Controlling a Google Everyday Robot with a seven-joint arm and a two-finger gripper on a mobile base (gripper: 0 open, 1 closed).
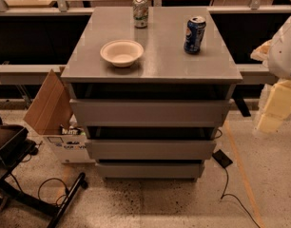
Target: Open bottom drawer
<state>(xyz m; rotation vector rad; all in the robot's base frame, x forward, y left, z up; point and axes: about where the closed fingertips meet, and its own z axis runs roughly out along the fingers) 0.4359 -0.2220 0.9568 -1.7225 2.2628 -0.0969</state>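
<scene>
The grey cabinet (150, 56) stands in the middle of the camera view with three flat, handle-less drawer fronts. The bottom drawer (149, 170) is the lowest and narrowest-looking front, just above the floor, with a dark gap above it; it looks pushed in. My gripper (274, 109), cream-coloured, hangs at the right edge of the view under the white arm (286, 46). It is to the right of the cabinet at about the height of the top drawer (149, 112), well apart from the bottom drawer and touching nothing.
On the cabinet top stand a white bowl (121, 52), a green-white can (140, 11) and a blue can (195, 34). An open cardboard box (53, 122) sits at the left, with a black chair base (36, 194) beside it. A black cable and plug (224, 159) lie on the floor at the right.
</scene>
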